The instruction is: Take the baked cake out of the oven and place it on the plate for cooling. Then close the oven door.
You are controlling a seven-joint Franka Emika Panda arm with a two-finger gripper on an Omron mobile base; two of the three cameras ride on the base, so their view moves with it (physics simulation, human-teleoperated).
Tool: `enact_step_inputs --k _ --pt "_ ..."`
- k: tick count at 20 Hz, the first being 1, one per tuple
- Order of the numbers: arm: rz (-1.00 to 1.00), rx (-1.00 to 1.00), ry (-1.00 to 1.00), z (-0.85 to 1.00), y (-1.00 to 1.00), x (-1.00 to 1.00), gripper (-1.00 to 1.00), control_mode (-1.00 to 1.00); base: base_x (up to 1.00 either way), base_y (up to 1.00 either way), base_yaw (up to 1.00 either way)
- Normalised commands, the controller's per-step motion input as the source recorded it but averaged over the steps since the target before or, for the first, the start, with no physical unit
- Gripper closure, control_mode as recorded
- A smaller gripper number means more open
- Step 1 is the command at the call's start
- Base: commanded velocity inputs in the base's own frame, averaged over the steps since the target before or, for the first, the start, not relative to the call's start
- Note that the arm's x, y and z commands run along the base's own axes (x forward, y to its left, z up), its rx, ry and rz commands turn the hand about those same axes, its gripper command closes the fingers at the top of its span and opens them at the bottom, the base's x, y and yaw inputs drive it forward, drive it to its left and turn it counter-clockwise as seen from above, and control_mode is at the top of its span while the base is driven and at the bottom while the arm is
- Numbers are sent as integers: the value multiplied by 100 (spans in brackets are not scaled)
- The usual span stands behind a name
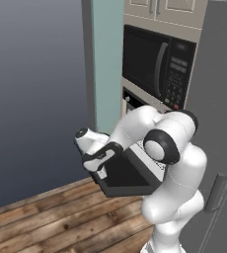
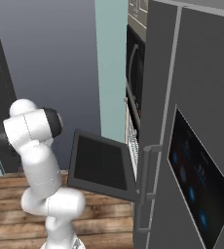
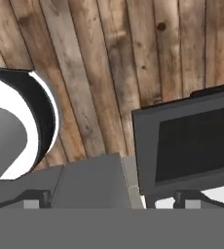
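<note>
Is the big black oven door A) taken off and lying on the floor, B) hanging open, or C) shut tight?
B: the oven door is swung down and sticks out from the oven over the wooden floor, still attached at its bottom edge.

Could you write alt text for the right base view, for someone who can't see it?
A black oven door hangs open, tilted down over a wooden floor, beside a tall grey refrigerator. A white robot arm rises at the left.
</note>
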Motion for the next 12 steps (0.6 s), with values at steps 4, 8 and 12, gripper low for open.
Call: enact_step_inputs --k 4,8,12 --pt "-54 -35 -6 -14 83 -49 -100 -100 0 0 0" --pt "-51 -61 -37 -98 33 -1 -100 -100 0 0 0" --pt "-38 -70 -64 -88 16 0 -100 -100 0 0 0"
